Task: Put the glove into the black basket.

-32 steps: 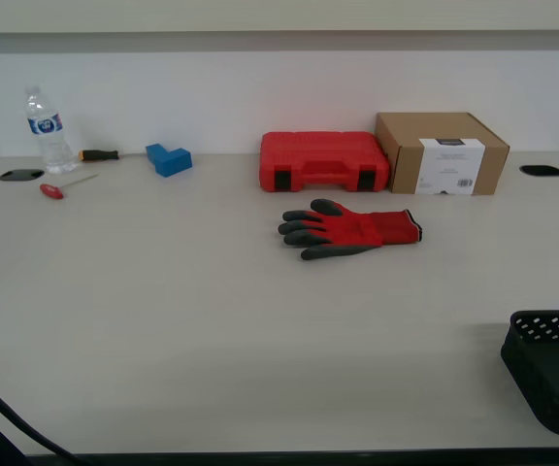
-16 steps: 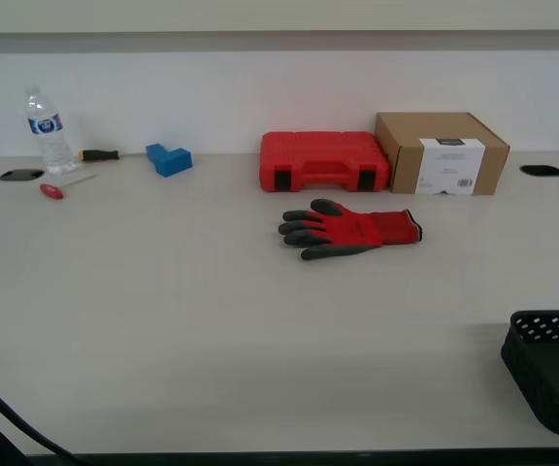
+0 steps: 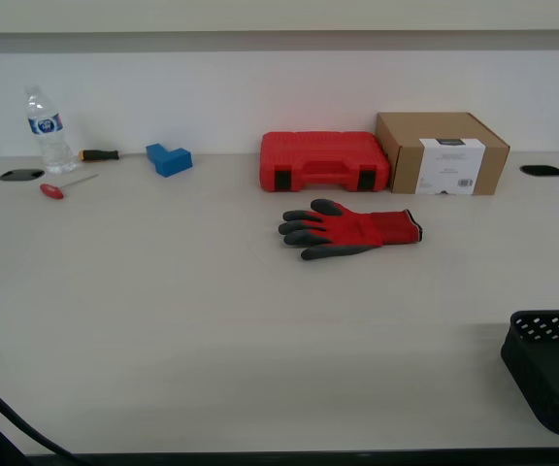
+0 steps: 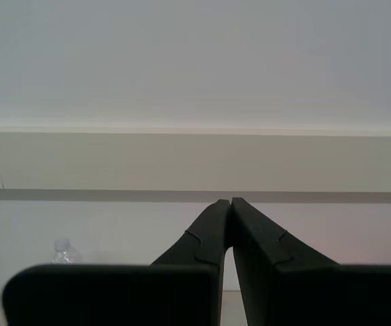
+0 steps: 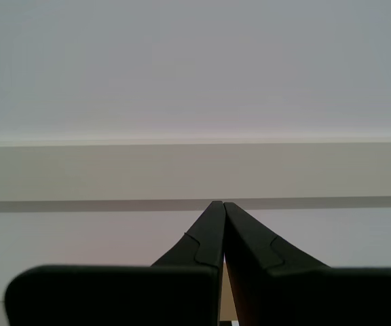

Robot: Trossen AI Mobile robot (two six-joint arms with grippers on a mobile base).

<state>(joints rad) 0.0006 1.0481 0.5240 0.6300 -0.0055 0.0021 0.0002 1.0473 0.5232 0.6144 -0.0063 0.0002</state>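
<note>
The red glove point(image 3: 352, 230) with dark grey fingers lies flat on the table, fingers toward the exterior view's left, just in front of the red case. The black basket point(image 3: 553, 369) sits at the table's front edge on the exterior view's right, partly cut off by the frame. My first gripper point(image 5: 217, 204) is shut and empty, raised and facing the wall. My second gripper point(image 4: 227, 201) is also shut and empty, facing the wall. Neither gripper shows in the exterior view.
A red plastic tool case point(image 3: 323, 161) and a cardboard box point(image 3: 441, 152) stand behind the glove. A water bottle point(image 3: 45, 130), a blue block point(image 3: 169, 158) and two screwdrivers point(image 3: 64, 185) lie at the back on the exterior view's left. A black cable point(image 3: 8, 417) crosses the near corner.
</note>
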